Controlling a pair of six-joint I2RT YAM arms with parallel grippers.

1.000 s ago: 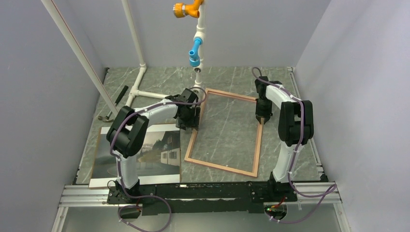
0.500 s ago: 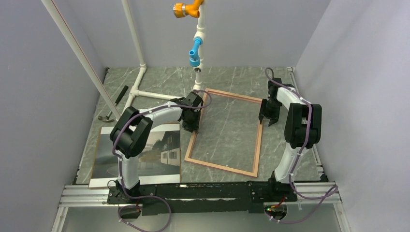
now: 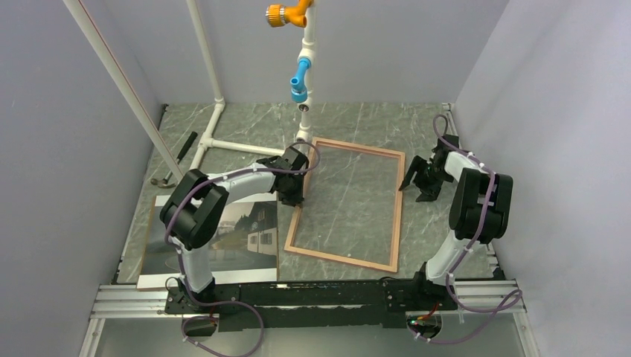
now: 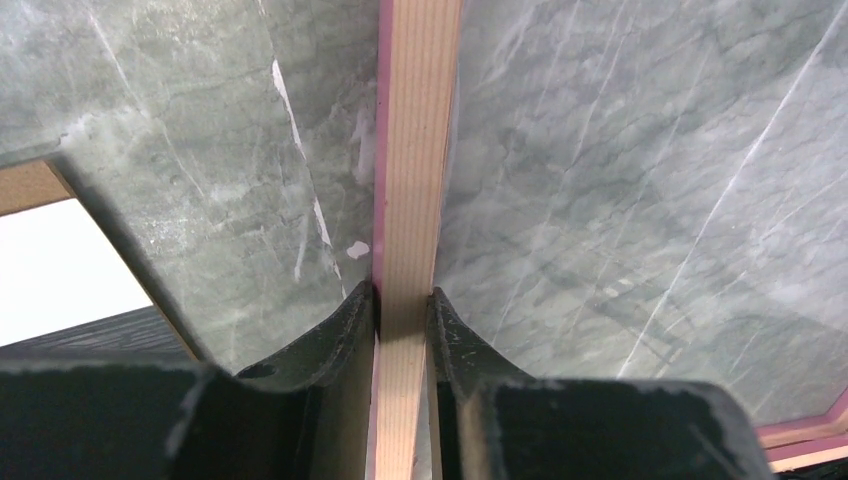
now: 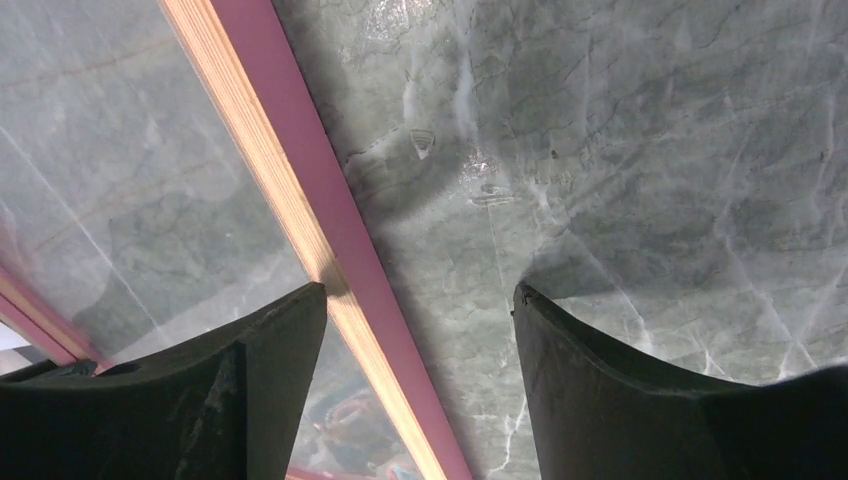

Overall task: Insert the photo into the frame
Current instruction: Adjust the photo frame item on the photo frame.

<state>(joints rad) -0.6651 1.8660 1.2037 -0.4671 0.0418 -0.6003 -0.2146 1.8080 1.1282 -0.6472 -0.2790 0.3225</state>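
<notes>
My left gripper [image 4: 402, 296] is pinching the frame [image 4: 415, 150]: both fingers [image 4: 335, 345] are pressed against the sides of its left rail, squeezing the thin wood across its width. I judge the grip is there to steady or shift the frame. The tan wood faces up at me, with only a pink sliver along the edge, so the frame lies reverse side up on the table [image 3: 357, 126]. That is the right way round for a print to go in from behind.

My right gripper [image 5: 418, 292] is spread wide and holds nothing. The frame's right rail runs between its tips, close beside one finger, with bare marble next to it. I judge it is free to help.

The photo [image 3: 249, 227] is not in the frame yet. It lies flat on the board [image 3: 151, 227], back towards my left base and outward of the rail I grip, just beside the frame's near left corner.
</notes>
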